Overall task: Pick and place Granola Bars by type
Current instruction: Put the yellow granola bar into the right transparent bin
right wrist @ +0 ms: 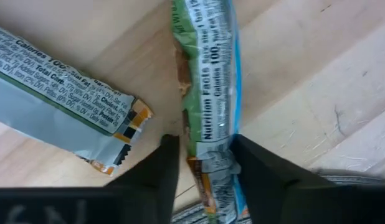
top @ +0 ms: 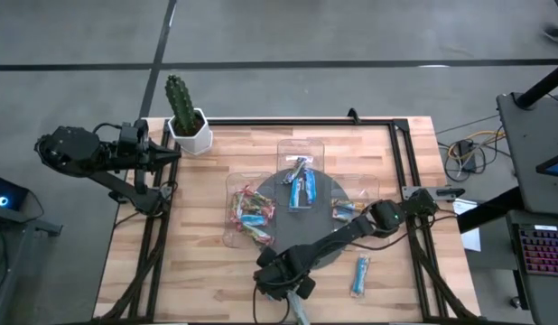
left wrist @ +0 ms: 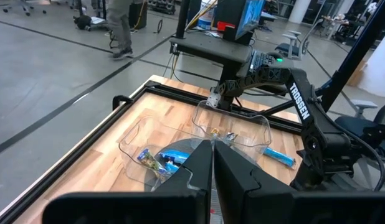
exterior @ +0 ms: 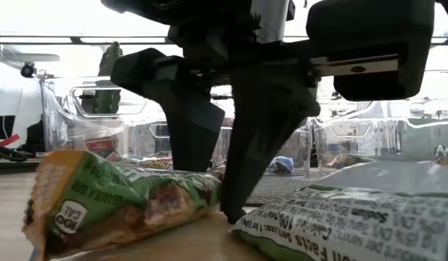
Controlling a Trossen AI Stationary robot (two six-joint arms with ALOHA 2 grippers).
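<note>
My right gripper (top: 283, 278) is down at the table's near edge, its fingers astride one end of a green-and-blue wrapped granola bar (right wrist: 208, 106) that lies flat on the wood. A second, silvery-grey and green bar (right wrist: 61, 112) lies just beside it. A blue bar (top: 360, 275) lies alone to the right. More bars fill three clear trays (top: 250, 215) in the table's middle. My left gripper (top: 175, 155) waits, shut, above the far left corner by the cactus. My right gripper pinches the green-and-blue bar between its two fingers near one end (right wrist: 208, 165), one finger (right wrist: 164, 168) on each long edge, so the fingers lie across the bar. They come from above, pointing down, tips at the wood (exterior: 231, 214). The bar lies flat on the table.
A potted cactus (top: 184, 113) stands at the far left corner. The trays sit around a dark round mat (top: 329, 194). A black frame rail (top: 401, 153) runs along the far and right edges. Bare wood lies at the near left (top: 180, 271).
</note>
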